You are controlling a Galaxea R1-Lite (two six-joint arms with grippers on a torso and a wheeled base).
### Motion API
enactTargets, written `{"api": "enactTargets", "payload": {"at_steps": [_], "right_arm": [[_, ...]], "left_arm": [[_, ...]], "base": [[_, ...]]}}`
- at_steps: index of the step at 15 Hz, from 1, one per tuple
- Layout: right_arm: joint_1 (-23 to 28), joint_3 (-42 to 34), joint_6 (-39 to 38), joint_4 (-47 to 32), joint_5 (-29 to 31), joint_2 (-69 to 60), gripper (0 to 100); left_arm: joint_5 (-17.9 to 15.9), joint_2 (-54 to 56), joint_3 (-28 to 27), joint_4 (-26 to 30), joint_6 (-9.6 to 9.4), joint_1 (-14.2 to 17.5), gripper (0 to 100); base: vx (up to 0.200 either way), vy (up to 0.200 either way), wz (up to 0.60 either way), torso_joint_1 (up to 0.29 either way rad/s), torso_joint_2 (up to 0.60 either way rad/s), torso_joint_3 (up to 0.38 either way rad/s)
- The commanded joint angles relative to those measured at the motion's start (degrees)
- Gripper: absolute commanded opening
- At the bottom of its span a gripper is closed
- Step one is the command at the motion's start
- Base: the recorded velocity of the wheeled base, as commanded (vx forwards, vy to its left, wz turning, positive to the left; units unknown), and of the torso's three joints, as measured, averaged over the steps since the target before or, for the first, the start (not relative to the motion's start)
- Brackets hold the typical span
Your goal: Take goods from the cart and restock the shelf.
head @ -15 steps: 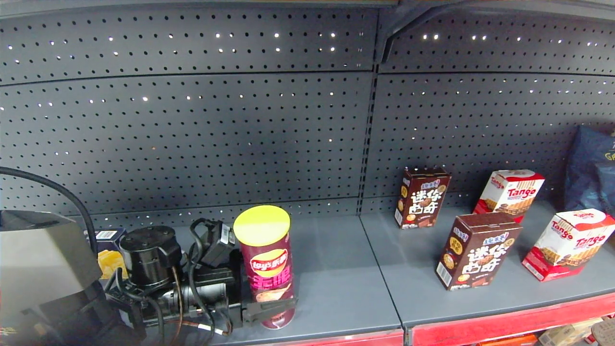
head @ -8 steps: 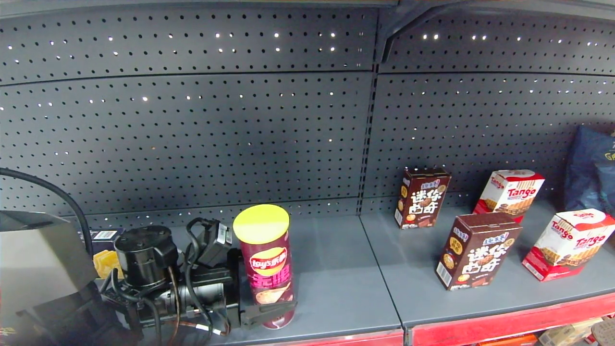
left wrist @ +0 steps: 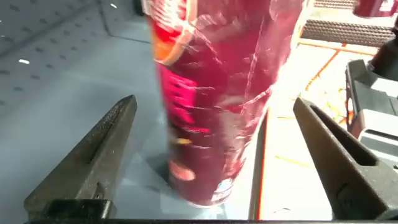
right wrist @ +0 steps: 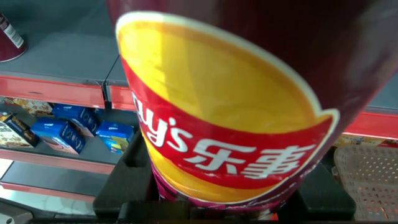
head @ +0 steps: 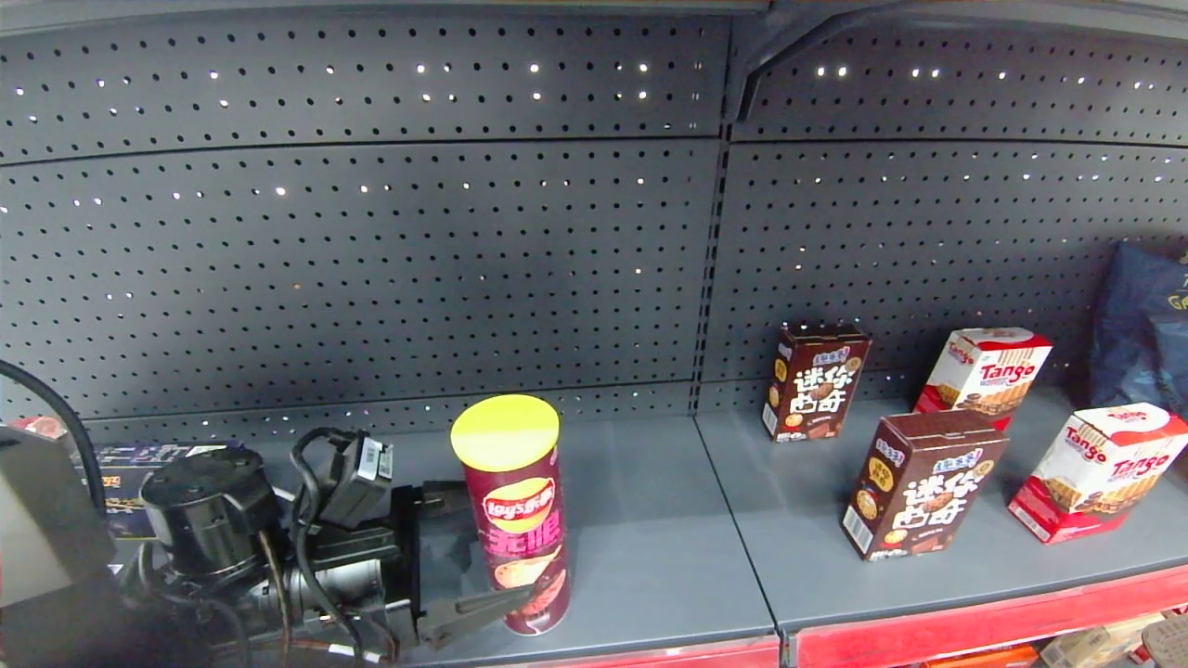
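Shelf, grey, pegboard-backed.
- Chip can, maroon with a yellow lid: stood upright near the shelf's front edge, left section.
- Left hand: fingers spread wide to either side of the can's lower part, not touching it.
- Right hand: closed around a second chip can.
- Two brown biscuit boxes and two red-and-white wafer boxes: upright, right section.
- Dark blue bag: far right.

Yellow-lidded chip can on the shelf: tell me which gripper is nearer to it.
Left. The left gripper stands open at the base of the chip can; the right gripper holds a second can out in front of the shelf.
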State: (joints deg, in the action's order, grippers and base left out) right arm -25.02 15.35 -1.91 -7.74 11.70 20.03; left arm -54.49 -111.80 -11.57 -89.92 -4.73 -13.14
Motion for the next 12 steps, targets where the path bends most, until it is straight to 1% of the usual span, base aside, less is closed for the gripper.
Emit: {"api": "enactTargets", "payload": {"at_steps": [1, 3, 5, 8, 11, 12], "right_arm": [[0.0, 0.0, 0.0, 0.0, 0.0, 0.0, 0], [0.0, 0.0, 0.0, 0.0, 0.0, 0.0, 0], [0.1, 0.0, 0.0, 0.0, 0.0, -0.2, 0], [0.1, 0.0, 0.0, 0.0, 0.1, -0.4, 0], [0.1, 0.2, 0.0, 0.0, 0.1, -0.6, 0], [0.1, 0.2, 0.0, 0.0, 0.2, -1.2, 0]], "left_arm": [[-0.1, 2.8, 0.6, -0.1, 0.07, 1.0, 100], [-0.1, 4.0, 1.6, -0.1, 0.07, 1.3, 100], [-0.4, 6.3, 4.4, -0.1, -0.02, 1.4, 100], [-0.4, 9.1, 5.9, -0.1, 0.07, 2.1, 100], [-0.4, 14.3, 6.9, -0.1, 0.34, 4.2, 100], [-0.4, 17.3, 7.4, -0.1, 0.51, 5.4, 100]], "base": [[0.0, 0.0, 0.0, 0.0, 0.0, 0.0], [0.0, 0.0, 0.0, 0.0, 0.0, 0.0], [0.0, 0.0, 0.0, 0.0, 0.0, 0.0], [0.0, 0.0, 0.0, 0.0, 0.0, 0.0], [0.0, 0.0, 0.0, 0.0, 0.0, 0.0], [0.0, 0.0, 0.0, 0.0, 0.0, 0.0]]}}
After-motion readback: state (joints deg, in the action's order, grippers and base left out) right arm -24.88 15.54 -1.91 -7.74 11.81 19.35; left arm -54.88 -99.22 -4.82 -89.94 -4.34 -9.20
